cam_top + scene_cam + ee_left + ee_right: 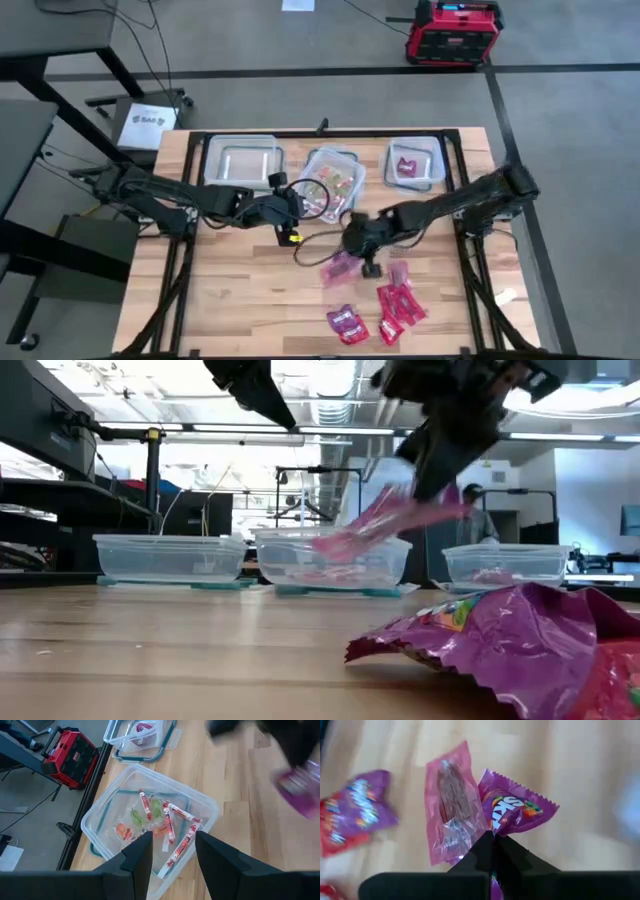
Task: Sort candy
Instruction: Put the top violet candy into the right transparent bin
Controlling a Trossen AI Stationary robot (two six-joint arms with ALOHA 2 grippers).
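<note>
the right hand (362,250) hangs over the middle of the tabletop (240,290), its fingers pinched shut on a purple packet (515,812), and a pink packet (451,810) seems caught in the same pinch or stuck to it. in the low view both packets hang clear of the wood in front of the middle container (333,180). the left hand (172,857) hovers over that container with its fingers apart and nothing between them; wrapped sticks and green and orange sweets lie inside it. the rest of the candy, a pile of red, purple and pink packets (400,305), lies near the front edge, well apart from the three containers. the right container (415,162) holds one dark red piece, and the left container (240,160) looks bare.

the main risk is a double pick: if two different packets travel together, one probably lands in the wrong container. the grip is across the middle of the purple packet, but the pink one could slip out on the way. the two hands are also close together near the middle container, and a swing there could bring them into contact.

i cannot tell whether the pink packet is truly gripped. a big purple wrapper (480,635) fills the low view's foreground and hides the pile.
</note>
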